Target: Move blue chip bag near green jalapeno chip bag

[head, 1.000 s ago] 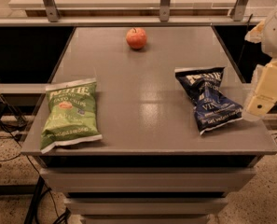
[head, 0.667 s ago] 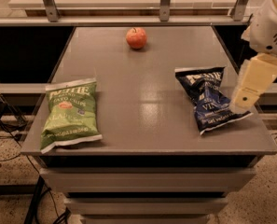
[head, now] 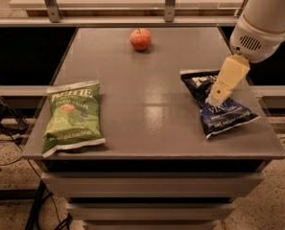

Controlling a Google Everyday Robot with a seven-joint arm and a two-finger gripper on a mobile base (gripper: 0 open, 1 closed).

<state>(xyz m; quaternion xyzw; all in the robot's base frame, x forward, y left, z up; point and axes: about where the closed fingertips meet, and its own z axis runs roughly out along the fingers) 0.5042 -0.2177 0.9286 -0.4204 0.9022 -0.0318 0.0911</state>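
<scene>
1. Camera view, looking down across a flat grey rectangular desk (head: 147, 95) from its near edge.
2. Flat by the right edge, closer to the near right corner than to the far one: a crinkled, dark navy blue chip bag (head: 227, 118) with white lettering, its black top band turned toward the far edge.
3. Over the upper half of that bag, reaching in from beyond the right edge: a cream-coloured gripper (head: 216, 98) hanging slanted below a rounded white arm housing (head: 262, 25). Tip down at the bag's middle; height and contact not possible to judge. Spread or closed: not possible to judge either.
4. Flat by the near left corner: a light green jalapeno chip bag (head: 74, 120) with white bands at top and bottom. Well apart from the navy bag, across the width of the desk.
5. Near the far edge, about midway along it: a round red apple (head: 140, 39), apart from both bags.
</scene>
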